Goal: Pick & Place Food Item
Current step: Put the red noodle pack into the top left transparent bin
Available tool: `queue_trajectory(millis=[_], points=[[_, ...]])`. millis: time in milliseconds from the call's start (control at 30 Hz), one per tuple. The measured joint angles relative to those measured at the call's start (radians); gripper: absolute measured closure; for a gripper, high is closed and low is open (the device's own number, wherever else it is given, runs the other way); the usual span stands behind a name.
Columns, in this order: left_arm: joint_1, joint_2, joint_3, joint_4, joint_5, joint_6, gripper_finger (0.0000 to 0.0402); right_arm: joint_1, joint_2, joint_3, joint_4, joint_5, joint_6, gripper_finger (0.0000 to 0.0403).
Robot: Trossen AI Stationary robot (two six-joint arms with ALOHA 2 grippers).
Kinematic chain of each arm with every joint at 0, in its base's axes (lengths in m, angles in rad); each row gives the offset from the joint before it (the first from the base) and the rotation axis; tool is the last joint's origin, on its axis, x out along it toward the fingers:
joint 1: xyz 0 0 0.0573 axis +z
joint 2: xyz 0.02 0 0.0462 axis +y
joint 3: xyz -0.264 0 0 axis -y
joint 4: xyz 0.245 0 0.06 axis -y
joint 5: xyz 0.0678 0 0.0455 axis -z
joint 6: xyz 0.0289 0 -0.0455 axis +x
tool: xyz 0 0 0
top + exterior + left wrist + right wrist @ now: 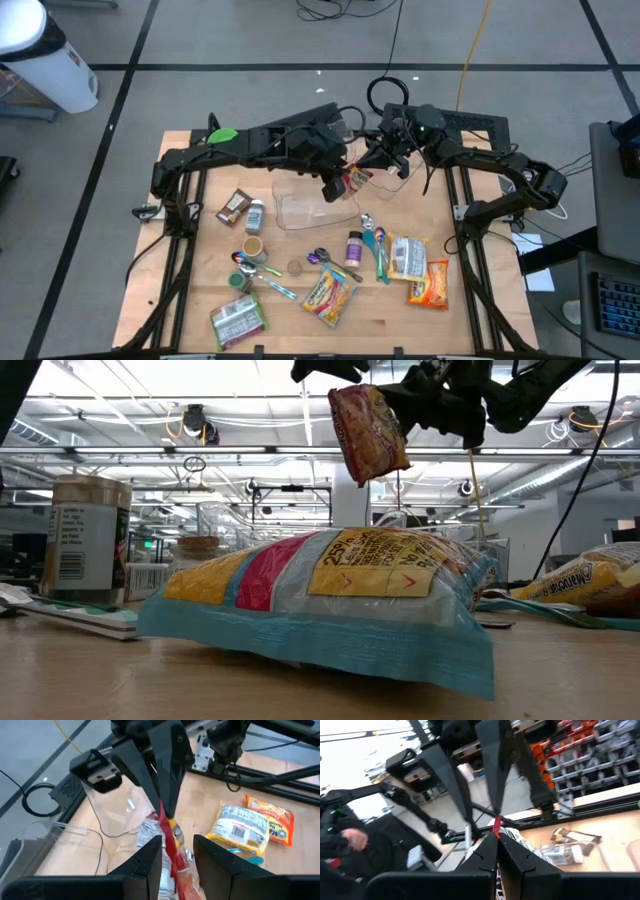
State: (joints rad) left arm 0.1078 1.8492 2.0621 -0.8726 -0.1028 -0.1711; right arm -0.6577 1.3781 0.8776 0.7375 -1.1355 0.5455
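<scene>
The packet [357, 180] hangs high above the desk [190, 300], over the clear tub [310, 205], both grippers on it. The right gripper [496, 836] has its fingers pinched tight on the top seam; the left gripper [176, 851] has its fingers part-open around the body. Light, crinkly, slippery film, I'd say: the seam edge is the safest hold.

Glossy crinkled plastic snack packet [368, 430], clear plastic container [310, 203], matt pale wooden table [180, 290].
</scene>
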Motion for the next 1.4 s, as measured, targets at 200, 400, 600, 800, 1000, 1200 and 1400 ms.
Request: queue_trajectory(millis=[200, 400, 600, 800, 1000, 1200, 1400], points=[[0.001, 0.005, 0.0, -0.008, 0.016, -0.017, 0.0282, -0.024, 0.0, 0.0, 0.039, 0.01, 0.016, 0.0403], [0.014, 0.019, -0.001, -0.036, 0.02, -0.045, 0.0282, -0.029, 0.0, 0.0, 0.065, 0.005, 0.041, 0.0403], [0.017, 0.022, -0.001, -0.024, 0.014, 0.021, 0.0282, -0.028, 0.0, 0.0, 0.053, -0.002, 0.034, 0.0403], [0.017, 0.022, -0.001, 0.009, -0.006, 0.055, 0.0282, -0.03, 0.0, 0.0, 0.011, -0.003, 0.006, 0.0403], [0.015, 0.022, -0.001, 0.003, -0.061, 0.072, 0.0282, -0.03, 0.0, 0.0, 0.015, -0.019, 0.014, 0.0403], [0.016, 0.021, -0.001, 0.0, -0.082, 0.09, 0.0282, -0.028, 0.0, 0.0, 0.017, -0.021, 0.015, 0.0403], [0.022, 0.021, -0.001, 0.0, -0.012, 0.055, 0.0282, -0.028, 0.0, 0.0, 0.023, -0.021, 0.015, 0.0403]])
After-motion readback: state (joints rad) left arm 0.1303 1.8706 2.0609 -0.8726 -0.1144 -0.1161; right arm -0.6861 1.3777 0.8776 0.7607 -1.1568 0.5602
